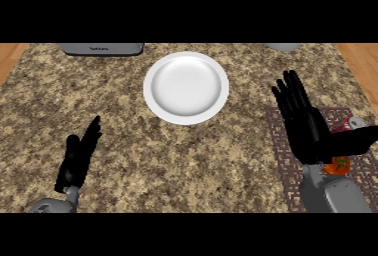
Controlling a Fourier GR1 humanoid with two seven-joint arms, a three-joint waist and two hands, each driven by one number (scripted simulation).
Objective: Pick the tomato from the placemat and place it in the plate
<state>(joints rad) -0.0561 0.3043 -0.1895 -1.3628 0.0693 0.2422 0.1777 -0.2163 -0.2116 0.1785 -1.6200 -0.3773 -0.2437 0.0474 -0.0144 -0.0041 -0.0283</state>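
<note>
The white plate (186, 87) lies on the granite counter, far centre. At the right, a dark woven placemat (283, 150) holds the red tomato (344, 125), which is mostly hidden. My right hand (306, 125) hovers over the mat just left of the tomato, fingers straight and pointing away from me. Its thumb stretches rightward between a can above it and the tomato below it. Whether the hand touches the tomato I cannot tell. My left hand (77, 157) rests open at the lower left, fingers up, far from both.
A grey appliance (102, 48) sits at the counter's far edge, left of the plate. A small grey object (284, 47) shows at the far right edge. Wooden floor (362, 65) borders the counter on both sides.
</note>
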